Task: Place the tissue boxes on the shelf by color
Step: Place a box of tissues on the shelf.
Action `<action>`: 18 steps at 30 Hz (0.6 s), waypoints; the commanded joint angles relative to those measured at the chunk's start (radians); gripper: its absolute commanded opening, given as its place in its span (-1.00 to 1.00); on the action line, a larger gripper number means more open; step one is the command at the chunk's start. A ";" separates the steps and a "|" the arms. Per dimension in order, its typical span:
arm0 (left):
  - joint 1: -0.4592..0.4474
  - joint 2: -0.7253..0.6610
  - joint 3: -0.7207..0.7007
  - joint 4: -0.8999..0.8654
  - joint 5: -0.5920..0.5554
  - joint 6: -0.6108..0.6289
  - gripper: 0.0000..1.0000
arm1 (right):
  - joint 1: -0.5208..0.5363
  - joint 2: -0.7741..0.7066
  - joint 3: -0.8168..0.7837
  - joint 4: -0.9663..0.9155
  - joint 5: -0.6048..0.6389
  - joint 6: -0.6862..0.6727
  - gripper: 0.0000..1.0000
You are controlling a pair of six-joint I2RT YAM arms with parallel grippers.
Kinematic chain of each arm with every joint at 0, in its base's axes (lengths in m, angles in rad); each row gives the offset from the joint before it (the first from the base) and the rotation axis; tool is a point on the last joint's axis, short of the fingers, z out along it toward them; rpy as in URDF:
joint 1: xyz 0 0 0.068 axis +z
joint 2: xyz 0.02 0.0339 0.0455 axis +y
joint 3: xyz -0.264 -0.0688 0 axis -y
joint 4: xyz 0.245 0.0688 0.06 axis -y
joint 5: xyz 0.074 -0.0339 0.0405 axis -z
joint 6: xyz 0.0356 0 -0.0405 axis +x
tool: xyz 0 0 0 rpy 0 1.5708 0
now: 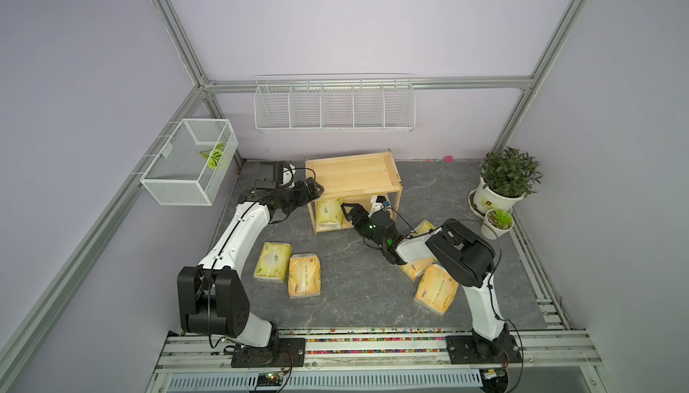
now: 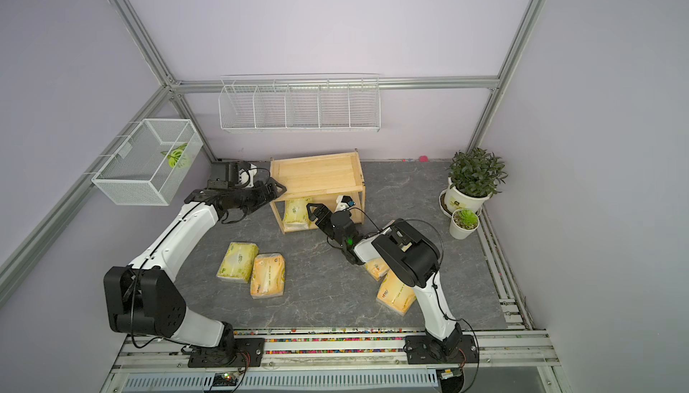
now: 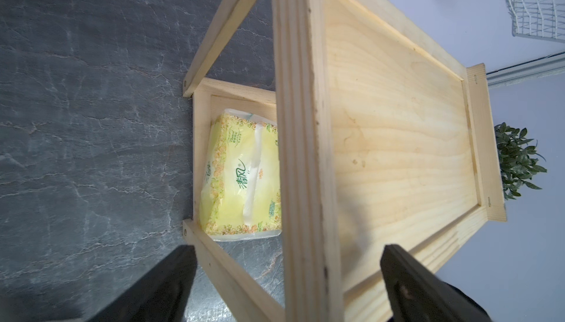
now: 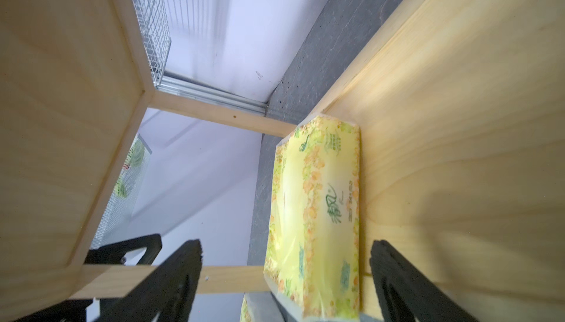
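The light wooden shelf (image 1: 352, 175) (image 2: 317, 175) stands at the back middle of the floor. One yellow-green tissue pack (image 1: 328, 213) (image 3: 241, 177) (image 4: 318, 207) lies on its lower board, at the left end. My right gripper (image 1: 346, 211) (image 4: 286, 245) is open at the shelf's front, and the end of that pack sits loosely between its fingers. My left gripper (image 1: 317, 189) (image 3: 289, 253) is open and straddles the top board's left rim. On the floor lie a yellow-green pack (image 1: 273, 262), an orange pack (image 1: 305, 275) beside it, and orange packs (image 1: 436, 288) partly hidden under my right arm.
A white wire divided rack (image 1: 333, 106) hangs on the back wall. A white mesh basket (image 1: 190, 163) hangs at the left wall. Two potted plants (image 1: 503, 182) (image 1: 497, 223) stand at the right back corner. The shelf's top board (image 3: 397, 122) holds nothing.
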 commanded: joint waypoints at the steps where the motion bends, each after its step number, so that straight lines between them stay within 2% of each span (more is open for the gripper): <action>1: 0.003 0.017 -0.011 0.009 0.021 0.017 1.00 | -0.008 0.047 0.045 0.037 0.044 0.033 0.82; 8: 0.003 0.015 -0.025 0.011 0.029 0.022 1.00 | -0.017 0.097 0.137 -0.012 0.045 0.036 0.81; 18: 0.002 0.020 -0.037 0.020 0.039 0.017 1.00 | -0.013 0.169 0.297 -0.130 -0.033 0.038 0.81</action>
